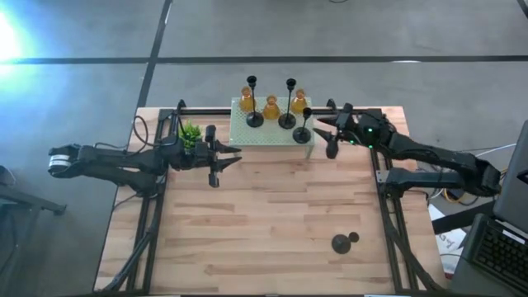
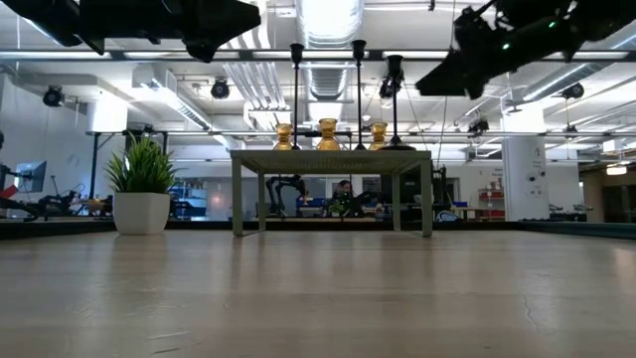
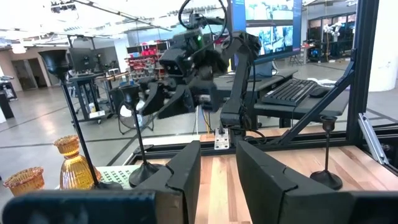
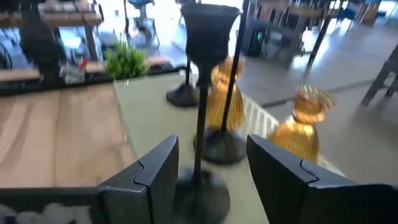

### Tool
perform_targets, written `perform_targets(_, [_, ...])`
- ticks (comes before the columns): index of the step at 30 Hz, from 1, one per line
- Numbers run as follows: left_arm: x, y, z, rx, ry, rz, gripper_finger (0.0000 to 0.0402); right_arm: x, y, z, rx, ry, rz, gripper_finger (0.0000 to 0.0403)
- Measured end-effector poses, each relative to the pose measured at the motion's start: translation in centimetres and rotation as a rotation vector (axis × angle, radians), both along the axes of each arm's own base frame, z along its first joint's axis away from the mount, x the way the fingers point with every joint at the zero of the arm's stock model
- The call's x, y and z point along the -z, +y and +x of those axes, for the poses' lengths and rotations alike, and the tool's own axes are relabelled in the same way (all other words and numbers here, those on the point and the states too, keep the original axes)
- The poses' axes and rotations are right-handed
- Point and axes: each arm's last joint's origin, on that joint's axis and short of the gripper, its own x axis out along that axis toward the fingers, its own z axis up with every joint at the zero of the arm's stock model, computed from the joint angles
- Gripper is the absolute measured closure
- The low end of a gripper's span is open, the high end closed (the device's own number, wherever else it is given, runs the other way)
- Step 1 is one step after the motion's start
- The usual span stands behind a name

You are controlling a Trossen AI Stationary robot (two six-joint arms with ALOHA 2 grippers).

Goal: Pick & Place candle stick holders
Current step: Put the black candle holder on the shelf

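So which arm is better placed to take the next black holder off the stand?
Probably the right: the right gripper is open just right of the black holder at the stand's corner. The left gripper waits beside the stand.

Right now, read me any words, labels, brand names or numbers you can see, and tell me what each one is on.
No text can be read in any view.
Black candle stick holders, amber holders, mint-green stand, potted plant: no markings visible.
Screens in the room behind, left wrist view: too blurred to read.
Papers beside the table's right edge: too small to read.
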Motion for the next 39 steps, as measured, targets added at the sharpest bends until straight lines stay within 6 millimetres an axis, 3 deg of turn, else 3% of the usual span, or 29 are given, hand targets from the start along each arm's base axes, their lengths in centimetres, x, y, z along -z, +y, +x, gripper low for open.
perform_targets(5, [0.0,0.0,0.0,0.0,0.002,0.002,0.0294,-2.2,2.1,-2.9,-0.076,0.087,0.066,0.0238])
perform_targets(10, [0.0,0.0,0.0,0.0,0.002,0.003,0.0294,-4.0,5.1,-5.2,-0.284,0.09,0.133,0.0268])
perform_targets(15, [0.0,0.0,0.0,0.0,0.002,0.003,0.0294,-4.5,8.2,-4.9,-0.549,0.054,0.165,0.0301])
perform_targets(18, [0.0,0.0,0.0,-0.001,0.002,0.003,0.0294,-4.2,10.1,-3.7,-0.594,0.087,0.138,0.0319])
perform_targets(25, [0.0,0.0,0.0,0.001,0.002,-0.006,0.0294,-2.9,13.9,-3.0,-0.509,0.299,0.212,0.0352])
perform_targets(39, [0.0,0.0,0.0,-0.001,0.003,0.002,0.0294,-1.4,18.0,-6.5,-0.242,0.581,0.665,0.0372])
